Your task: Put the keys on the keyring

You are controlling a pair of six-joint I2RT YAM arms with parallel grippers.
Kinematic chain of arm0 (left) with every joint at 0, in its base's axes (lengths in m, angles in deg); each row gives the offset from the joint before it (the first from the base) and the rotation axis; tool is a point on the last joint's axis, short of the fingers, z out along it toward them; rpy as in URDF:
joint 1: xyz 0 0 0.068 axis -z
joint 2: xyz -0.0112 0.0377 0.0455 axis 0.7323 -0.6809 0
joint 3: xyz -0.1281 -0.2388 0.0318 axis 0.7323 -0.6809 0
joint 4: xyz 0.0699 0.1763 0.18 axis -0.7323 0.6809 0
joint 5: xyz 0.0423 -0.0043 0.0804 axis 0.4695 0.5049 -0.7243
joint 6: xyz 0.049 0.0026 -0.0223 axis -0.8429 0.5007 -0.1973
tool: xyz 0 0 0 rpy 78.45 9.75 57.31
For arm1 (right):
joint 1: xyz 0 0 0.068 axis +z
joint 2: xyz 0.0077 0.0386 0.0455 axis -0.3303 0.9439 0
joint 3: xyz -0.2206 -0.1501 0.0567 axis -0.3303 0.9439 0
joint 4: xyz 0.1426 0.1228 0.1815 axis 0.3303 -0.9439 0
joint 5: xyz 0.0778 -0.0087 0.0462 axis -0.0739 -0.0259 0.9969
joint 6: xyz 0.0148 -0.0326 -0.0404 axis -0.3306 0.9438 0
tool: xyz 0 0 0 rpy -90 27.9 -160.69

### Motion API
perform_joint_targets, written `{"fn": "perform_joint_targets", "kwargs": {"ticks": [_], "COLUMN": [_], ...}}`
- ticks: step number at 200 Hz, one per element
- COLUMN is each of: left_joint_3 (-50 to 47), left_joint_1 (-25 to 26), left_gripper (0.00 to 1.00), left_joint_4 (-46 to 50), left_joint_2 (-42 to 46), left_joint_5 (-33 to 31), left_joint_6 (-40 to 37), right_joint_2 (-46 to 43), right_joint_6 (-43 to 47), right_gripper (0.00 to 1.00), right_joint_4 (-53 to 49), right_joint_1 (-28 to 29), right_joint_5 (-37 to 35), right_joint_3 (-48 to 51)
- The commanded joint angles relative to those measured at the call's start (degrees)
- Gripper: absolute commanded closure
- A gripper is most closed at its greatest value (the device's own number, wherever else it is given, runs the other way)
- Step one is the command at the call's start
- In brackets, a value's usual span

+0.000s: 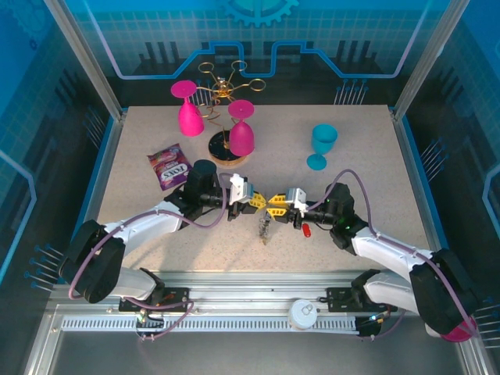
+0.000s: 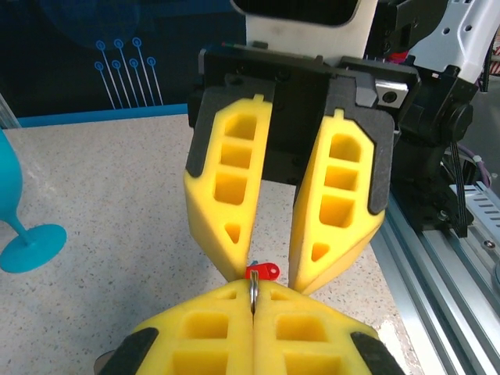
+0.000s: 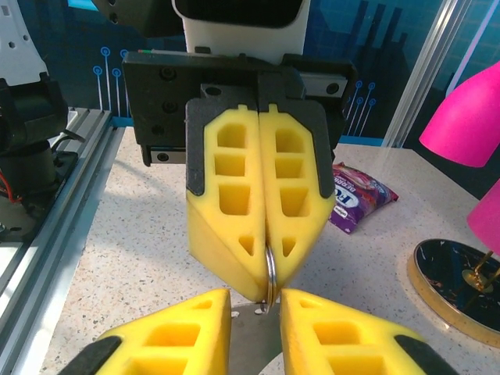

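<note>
Here my left pincer (image 2: 254, 290) pinches one thin silvery keyring (image 3: 269, 274); my right pincer (image 3: 255, 297) stands ajar; one red-tagged key (image 1: 306, 230) lies nearby.

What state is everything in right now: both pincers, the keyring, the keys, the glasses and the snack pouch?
Left pincer: shut on the keyring.
Right pincer: open, tips facing the left one.
Keyring: clamped, off the table.
Keys: hanging below the pincers.
Red-tagged key: lying loose on the table.
Pink glasses: upside down on the gold rack.
Teal glass: upright.
Snack pouch: lying flat.
</note>
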Motion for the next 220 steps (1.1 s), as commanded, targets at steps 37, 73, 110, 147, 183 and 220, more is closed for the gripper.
{"fn": "perform_joint_targets", "kwargs": {"ticks": [37, 73, 110, 147, 183, 220], "left_joint_3": [-0.7, -0.6, -0.5, 0.6, 1.7, 2.4], "left_joint_1": [-0.1, -0.1, -0.1, -0.1, -0.1, 0.0], "left_gripper": [1.00, 1.00, 0.93, 0.88, 0.90, 1.00], "left_joint_4": [-3.3, -3.1, 0.2, 7.4, 11.4, 12.9], "left_joint_2": [1.0, 0.8, 1.5, 2.4, 2.5, 2.8], "left_joint_5": [3.6, 3.8, 1.0, -2.7, -3.9, -4.7], "left_joint_6": [1.1, 1.2, 0.0, -3.5, -5.9, -6.7], "right_joint_2": [1.9, 2.7, 2.7, 1.8, 1.4, 1.0], "right_joint_6": [0.5, -0.9, -1.2, 0.0, 0.5, 1.9], "right_gripper": [0.81, 0.92, 1.00, 1.00, 1.00, 1.00], "right_joint_4": [2.7, 5.4, 5.0, 1.7, 0.4, -2.7], "right_joint_1": [1.0, 1.0, 1.0, 1.0, 1.0, 1.1], "right_joint_5": [0.3, 1.0, 1.0, 0.6, 0.7, 1.0], "right_joint_3": [-1.8, -2.0, -2.0, -2.1, -2.4, -3.1]}}
